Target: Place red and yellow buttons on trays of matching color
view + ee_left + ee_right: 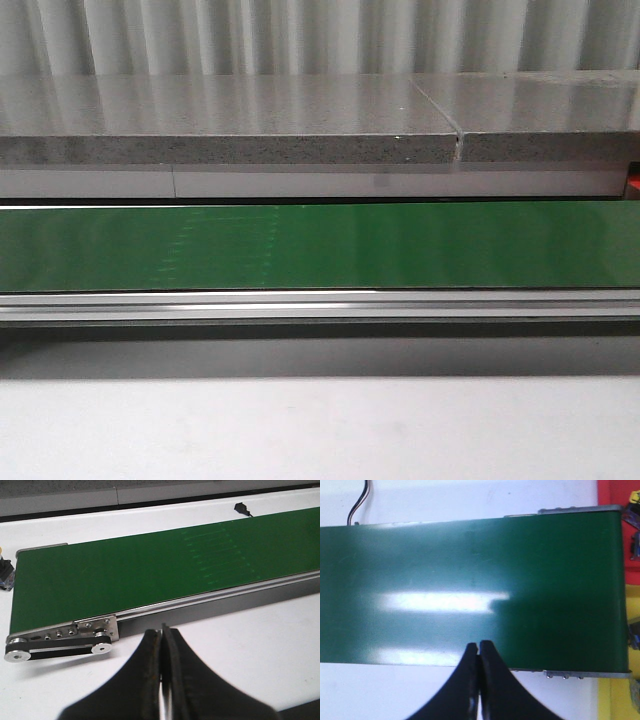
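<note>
Front view: bare green conveyor belt (320,245)

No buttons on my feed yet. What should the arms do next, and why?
Probably open both grippers and wait. The green conveyor belt carries no button in any view, and the left gripper and right gripper are shut. The red tray and yellow tray sit past the belt's end.

A factory-style test bench — green conveyor belt (320,245) in aluminium rails, white table (320,430), corrugated metal wall (300,35).
</note>
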Robot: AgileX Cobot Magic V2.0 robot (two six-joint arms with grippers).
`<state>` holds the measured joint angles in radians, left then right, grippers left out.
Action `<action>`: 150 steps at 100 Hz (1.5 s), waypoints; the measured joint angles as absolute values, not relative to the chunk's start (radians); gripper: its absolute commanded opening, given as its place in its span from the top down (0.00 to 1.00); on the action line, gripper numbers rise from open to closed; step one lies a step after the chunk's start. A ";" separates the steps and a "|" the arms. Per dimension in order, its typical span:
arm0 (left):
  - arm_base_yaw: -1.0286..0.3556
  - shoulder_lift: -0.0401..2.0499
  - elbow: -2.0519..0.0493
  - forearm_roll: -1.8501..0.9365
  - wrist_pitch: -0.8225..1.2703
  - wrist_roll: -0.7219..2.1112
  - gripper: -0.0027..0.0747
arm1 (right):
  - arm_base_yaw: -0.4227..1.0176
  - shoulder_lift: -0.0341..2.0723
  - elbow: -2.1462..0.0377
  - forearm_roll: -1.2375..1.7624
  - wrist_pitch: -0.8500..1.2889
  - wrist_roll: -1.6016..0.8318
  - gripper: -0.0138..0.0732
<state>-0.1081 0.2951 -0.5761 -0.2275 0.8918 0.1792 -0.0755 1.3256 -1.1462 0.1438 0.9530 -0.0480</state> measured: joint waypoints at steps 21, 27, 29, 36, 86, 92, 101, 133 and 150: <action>-0.108 0.295 -0.576 -0.227 0.892 0.179 0.99 | 0.052 1.326 -1.146 0.017 0.946 0.083 0.92; -0.108 0.295 -0.576 -0.227 0.892 0.179 0.99 | 0.075 1.326 -1.146 0.000 0.942 0.103 0.92; -0.108 0.295 -0.576 -0.227 0.892 0.179 0.99 | 0.081 1.326 -1.144 0.000 0.939 0.107 0.92; -0.108 0.295 -0.576 -0.227 0.892 0.179 0.99 | 0.091 1.319 -1.134 0.000 0.918 0.111 0.92; -0.108 0.295 -0.576 -0.227 0.892 0.179 0.99 | 0.093 0.942 -0.803 -0.016 0.668 0.107 0.92; -0.108 0.295 -0.576 -0.227 0.892 0.179 0.99 | 0.093 0.890 -0.765 -0.016 0.655 0.107 0.92; -0.108 0.295 -0.576 -0.227 0.892 0.179 0.99 | 0.093 0.802 -0.706 -0.016 0.641 0.107 0.92; -0.108 0.295 -0.576 -0.227 0.892 0.179 0.99 | 0.093 0.491 -0.500 -0.016 0.609 0.105 0.92; -0.108 0.295 -0.576 -0.227 0.892 0.179 0.99 | 0.093 0.347 -0.417 -0.016 0.607 0.105 0.92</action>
<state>-0.1081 0.2951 -0.5761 -0.2275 0.8918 0.1792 0.0929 0.3472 -0.4167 -0.0162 0.6072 0.1052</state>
